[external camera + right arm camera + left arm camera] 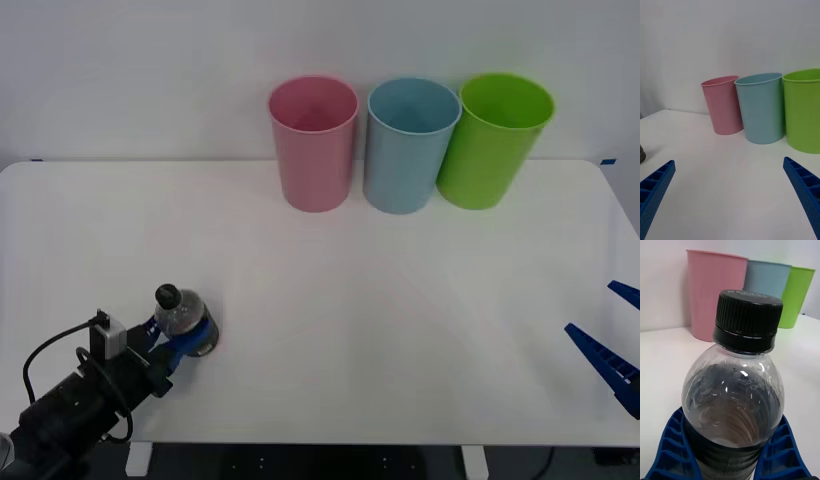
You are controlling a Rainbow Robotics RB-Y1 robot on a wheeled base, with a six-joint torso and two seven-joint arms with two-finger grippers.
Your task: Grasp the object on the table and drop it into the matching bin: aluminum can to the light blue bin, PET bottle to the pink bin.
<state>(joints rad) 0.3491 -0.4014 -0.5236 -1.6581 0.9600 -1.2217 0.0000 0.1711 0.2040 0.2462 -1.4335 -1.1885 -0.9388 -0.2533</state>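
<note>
The left end effector point(182, 338) is clasping the PET bottle point(181, 318) low on its body and needs a steady upright lift toward the pink bin point(313, 142), while the right end effector point(610, 340) is waiting wide open at the surface point(380, 320) edge.

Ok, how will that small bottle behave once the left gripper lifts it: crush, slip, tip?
The PET bottle looks empty, so probably light. Its thin clear wall may dent under the left gripper, whose fingers sit low on the body, so it might lean. The smooth plastic could slip; the ribbed pads should help.
</note>
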